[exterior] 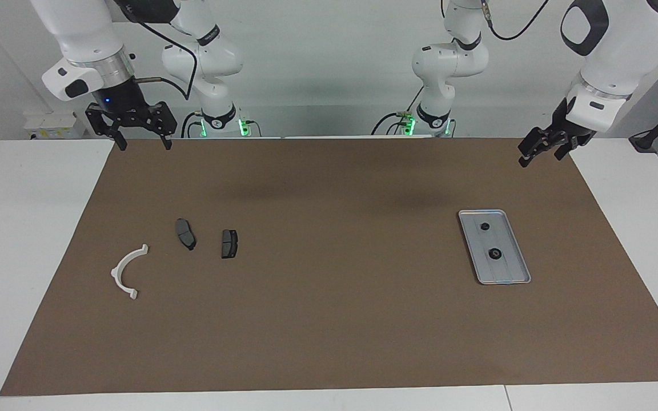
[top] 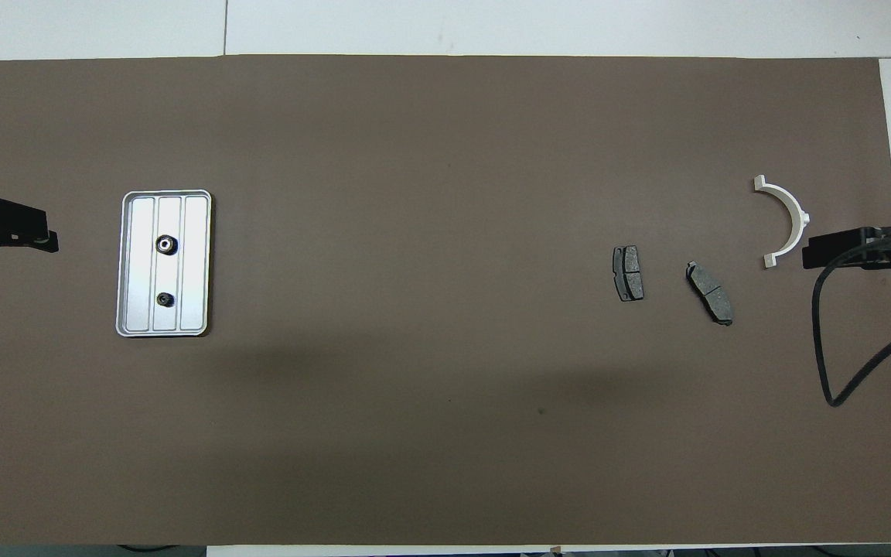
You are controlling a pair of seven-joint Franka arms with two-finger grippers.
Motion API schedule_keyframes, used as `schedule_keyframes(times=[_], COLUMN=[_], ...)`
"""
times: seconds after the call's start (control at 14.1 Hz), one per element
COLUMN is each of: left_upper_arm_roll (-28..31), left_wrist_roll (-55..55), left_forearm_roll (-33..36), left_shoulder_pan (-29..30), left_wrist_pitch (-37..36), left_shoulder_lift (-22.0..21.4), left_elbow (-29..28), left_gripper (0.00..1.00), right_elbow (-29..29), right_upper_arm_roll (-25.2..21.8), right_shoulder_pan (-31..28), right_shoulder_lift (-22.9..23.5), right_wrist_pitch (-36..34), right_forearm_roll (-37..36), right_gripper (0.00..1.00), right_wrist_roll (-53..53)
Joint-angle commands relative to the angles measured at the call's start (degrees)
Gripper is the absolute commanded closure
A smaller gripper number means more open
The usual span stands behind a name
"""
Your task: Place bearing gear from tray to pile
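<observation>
The silvery ribbed tray (exterior: 506, 273) lies toward the left arm's end of the table, also in the overhead view (top: 136, 309). Two small black round parts lie in it: a larger one (exterior: 494, 254) (top: 165, 244) farther from the robots and a smaller one (exterior: 484, 226) (top: 165, 299) nearer. The pile lies toward the right arm's end: a white half-ring bracket (exterior: 128, 273) (top: 786, 220) and two dark grey pads (exterior: 185, 234) (exterior: 229, 244). My left gripper (exterior: 541, 157) is open and empty, raised over the mat's edge beside the tray. My right gripper (exterior: 140, 140) is open and empty, raised over the mat's edge beside the bracket.
A brown mat (exterior: 329, 319) covers most of the white table. A black cable (top: 828, 348) hangs from the right arm near the bracket. Both arm bases stand at the robots' edge of the table.
</observation>
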Motion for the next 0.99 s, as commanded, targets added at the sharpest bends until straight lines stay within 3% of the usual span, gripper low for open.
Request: schedule_keyframes(times=[0.0, 0.43, 0.71, 0.92], left_upper_arm_roll=[-0.6, -0.4, -0.4, -0.3], left_wrist_roll=[0.8, -1.0, 0.2, 2.4], left_forearm_roll=[-0.3, -0.4, 0.3, 0.7], left_shoulder_pan=[0.9, 0.5, 1.4, 1.9], left_wrist_pitch=[-0.9, 1.9, 11.0, 18.8], left_shoulder_lift=[-0.3, -0.6, 0.5, 5.0], left_elbow=[0.3, -1.1, -4.9, -8.5], left_gripper=[0.0, 0.0, 0.0, 0.0], right_elbow=[0.5, 0.5, 0.5, 1.1], right_upper_arm_roll=[0.1, 0.1, 0.3, 0.4], right_shoulder_pan=[-0.5, -0.4, -0.3, -0.4], right_shoulder_lift=[-0.4, -0.5, -0.5, -0.5], right_wrist_pitch=[-1.3, -1.1, -0.9, -0.6], right_forearm_roll=[1.7, 1.7, 1.7, 1.7], right_gripper=[0.0, 0.0, 0.0, 0.0], right_wrist_roll=[-1.5, -1.4, -1.4, -1.4])
